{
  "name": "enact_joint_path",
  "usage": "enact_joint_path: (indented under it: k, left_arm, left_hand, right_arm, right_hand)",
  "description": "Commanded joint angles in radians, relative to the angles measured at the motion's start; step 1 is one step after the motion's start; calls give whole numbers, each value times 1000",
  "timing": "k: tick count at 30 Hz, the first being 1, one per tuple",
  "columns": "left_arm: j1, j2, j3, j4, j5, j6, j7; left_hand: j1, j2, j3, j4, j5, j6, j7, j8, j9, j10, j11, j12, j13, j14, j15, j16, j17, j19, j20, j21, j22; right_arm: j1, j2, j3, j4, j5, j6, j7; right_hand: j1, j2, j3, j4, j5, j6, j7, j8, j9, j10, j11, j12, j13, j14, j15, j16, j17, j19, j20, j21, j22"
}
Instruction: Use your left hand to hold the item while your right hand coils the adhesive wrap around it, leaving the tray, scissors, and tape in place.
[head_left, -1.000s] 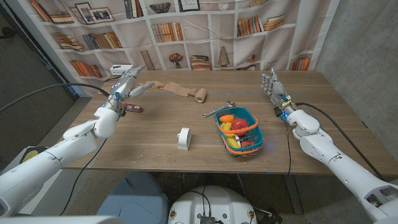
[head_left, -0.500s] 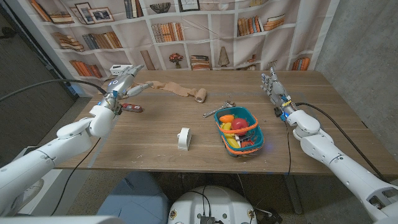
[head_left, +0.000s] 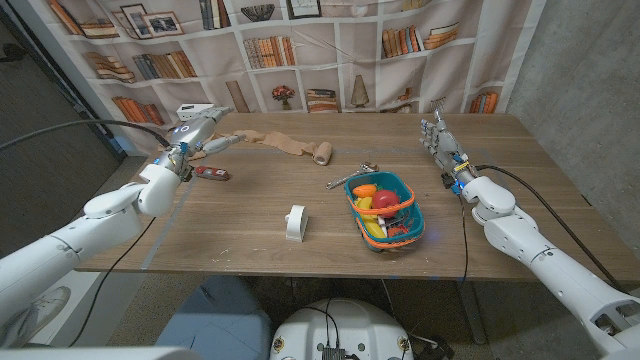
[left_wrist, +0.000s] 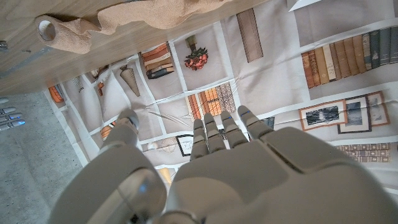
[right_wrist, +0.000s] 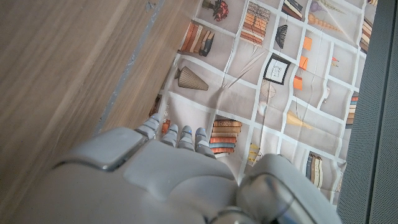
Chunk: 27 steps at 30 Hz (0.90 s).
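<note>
Where the wood-grain worktop (head_left: 250, 215) reaches upper left, crinkled tan wrap (head_left: 290, 145) trails unrolled beside the empty, spread left hand (head_left: 200, 130); right hand (head_left: 436, 132) upright, spread.

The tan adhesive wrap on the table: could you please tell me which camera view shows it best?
The head view shows the adhesive wrap best: its whole loose strip and rolled end lie on the far table, just past the left hand. The left wrist view catches it closer, the roll's hollow core clear, but the strip is cut off at the frame edge. The right wrist view shows bare tabletop instead.
</note>
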Motion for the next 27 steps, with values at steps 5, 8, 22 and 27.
enact_joint_path:
  k: [5,8,22,27]
  left_arm:
    - [-19,28,7,4,13,-1,-51]
    - [-10,37,3,-15,21,30,-59]
    - [9,72,-7,-41,32,87,-87]
    - [22,81,-12,-48,31,105,-86]
  left_hand:
    - [30,-3,2,-2,-3,1,-5,-4,4,4,-5,1,4,4,-7,-7,2,-3,-2,-4,1]
    - [34,-4,2,-3,-3,-3,-7,-6,5,1,-4,0,5,2,-7,-9,2,-4,-1,-5,1]
    - [52,-19,2,-5,-5,15,0,-1,8,16,-3,3,8,3,-5,-13,3,-9,12,-12,2]
    - [57,-21,2,-4,-4,16,-3,-1,9,22,-6,4,8,8,-6,-13,3,-6,12,-12,2]
  right_arm:
    - [11,10,-6,19,-8,-8,-14]
    - [14,12,-7,26,-10,1,-10]
    - [44,28,-16,71,-7,13,18]
    - [50,30,-18,78,-7,16,23]
  right_hand:
    - [13,2,0,-3,-4,4,-3,3,2,-1,2,2,3,-85,-8,2,3,0,0,3,5]
    - [14,2,0,-4,-5,4,-3,3,2,-1,1,2,3,-87,-8,1,3,-3,1,2,5]
    - [18,3,1,-7,-7,-2,-6,0,3,3,-5,2,3,-92,-6,0,3,-6,5,1,5]
    - [19,3,1,-7,-8,-1,-5,1,3,4,-5,3,3,-92,-6,0,3,-7,6,1,5]
